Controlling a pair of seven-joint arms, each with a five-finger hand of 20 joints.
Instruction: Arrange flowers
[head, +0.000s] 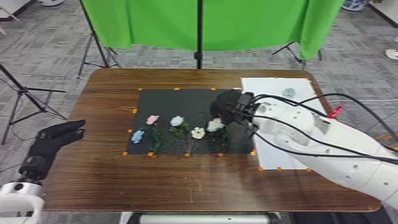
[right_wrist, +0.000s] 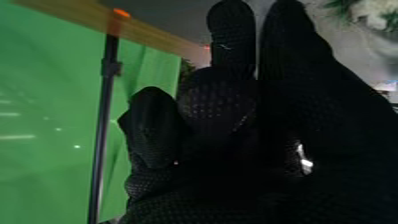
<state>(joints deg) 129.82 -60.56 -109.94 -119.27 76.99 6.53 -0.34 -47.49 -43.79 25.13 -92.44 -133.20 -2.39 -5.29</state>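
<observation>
Flowers (head: 177, 121) lie on the black mat (head: 182, 100) on the surface (head: 133, 185), the rightmost white bloom just beside the right hand (head: 227, 106); whether that hand grips anything, I cannot tell.

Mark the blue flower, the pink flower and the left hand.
Blue flower (head: 137, 136): head view, on its petals.
Pink flower (head: 152, 119): head view, on its petals.
Left hand (head: 50, 141): head view, on the black glove, between wrist and fingertips.
</observation>
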